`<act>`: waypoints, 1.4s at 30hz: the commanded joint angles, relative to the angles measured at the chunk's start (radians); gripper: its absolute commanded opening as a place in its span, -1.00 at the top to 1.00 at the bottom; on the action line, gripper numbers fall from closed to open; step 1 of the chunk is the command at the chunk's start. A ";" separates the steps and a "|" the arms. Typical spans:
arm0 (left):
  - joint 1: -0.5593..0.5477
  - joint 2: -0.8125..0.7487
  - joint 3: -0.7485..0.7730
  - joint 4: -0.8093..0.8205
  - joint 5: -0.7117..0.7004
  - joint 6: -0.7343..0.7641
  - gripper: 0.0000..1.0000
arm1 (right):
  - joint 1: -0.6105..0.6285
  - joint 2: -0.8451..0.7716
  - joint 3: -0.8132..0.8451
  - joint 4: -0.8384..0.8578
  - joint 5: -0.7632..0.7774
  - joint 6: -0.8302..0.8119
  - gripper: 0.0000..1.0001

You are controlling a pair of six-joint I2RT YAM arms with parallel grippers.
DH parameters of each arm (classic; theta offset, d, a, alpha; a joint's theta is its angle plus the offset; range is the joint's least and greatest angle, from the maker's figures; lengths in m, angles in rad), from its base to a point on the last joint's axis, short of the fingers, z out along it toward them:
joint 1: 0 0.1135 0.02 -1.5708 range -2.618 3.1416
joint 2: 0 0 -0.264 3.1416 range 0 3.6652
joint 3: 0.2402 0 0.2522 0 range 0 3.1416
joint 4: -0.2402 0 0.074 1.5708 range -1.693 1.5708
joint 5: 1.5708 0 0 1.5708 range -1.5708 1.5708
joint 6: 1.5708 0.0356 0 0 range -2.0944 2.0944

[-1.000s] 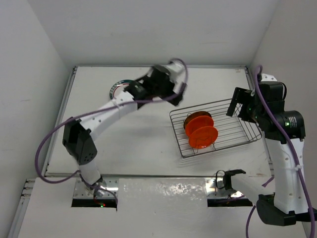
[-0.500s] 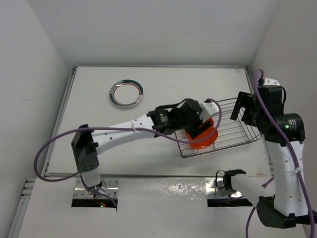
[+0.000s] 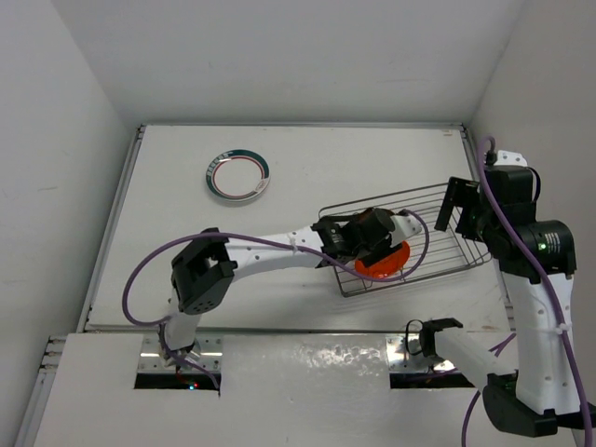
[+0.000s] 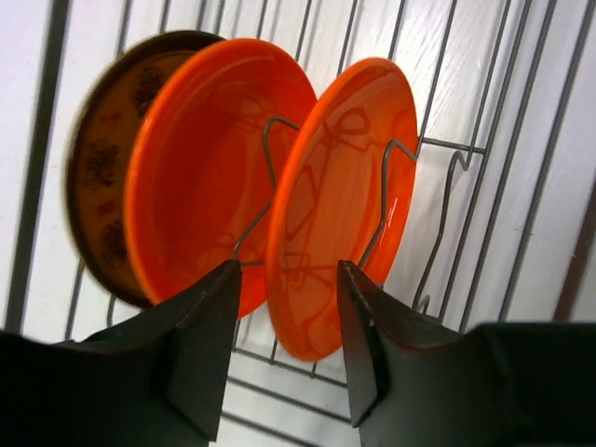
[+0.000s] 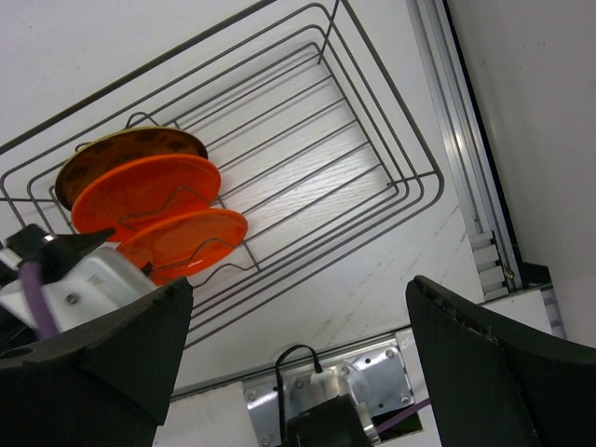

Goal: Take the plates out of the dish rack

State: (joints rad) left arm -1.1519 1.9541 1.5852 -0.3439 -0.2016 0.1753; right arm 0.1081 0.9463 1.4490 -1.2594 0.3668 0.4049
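Observation:
The dish rack (image 3: 453, 253) lies at the right of the table. Three plates stand in it: two orange plates (image 4: 340, 186) (image 4: 200, 177) and, behind them, a brown-rimmed yellow dotted plate (image 4: 98, 209). My left gripper (image 3: 375, 248) reaches into the rack. In the left wrist view my left gripper (image 4: 287, 312) is open, its fingers on either side of the nearest orange plate's lower edge with a gap on both sides. A white plate with a teal-and-red rim (image 3: 238, 177) lies flat at the back left. My right gripper (image 3: 455, 204) hangs wide open above the rack's right end, holding nothing.
In the right wrist view the rack's (image 5: 372, 140) right half holds only bare wire, and the three plates (image 5: 149, 191) sit at its left. A metal rail (image 5: 461, 140) runs along the table's right edge, close to the wall. The arm bases stand at the near edge.
My left arm has swung from the teal-rimmed plate at the back left over to the rack, and its jaws have narrowed round the near orange plate. The right arm has barely moved.

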 commanded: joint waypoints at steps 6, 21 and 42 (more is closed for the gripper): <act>0.004 0.032 0.012 0.060 0.004 0.001 0.74 | 0.005 -0.011 0.007 0.008 0.026 -0.041 -0.89; 0.004 -0.266 0.027 -0.020 -0.243 0.164 1.00 | 0.005 0.025 0.036 0.028 -0.017 -0.035 -0.92; 0.681 -0.846 -0.578 -0.218 0.046 -0.833 1.00 | 0.011 0.265 -0.033 0.164 -0.063 0.256 -0.98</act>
State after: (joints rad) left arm -0.4870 1.2537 1.1301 -0.5804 -0.4427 -0.4576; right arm 0.1097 1.1622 1.3880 -1.1179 0.2584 0.5392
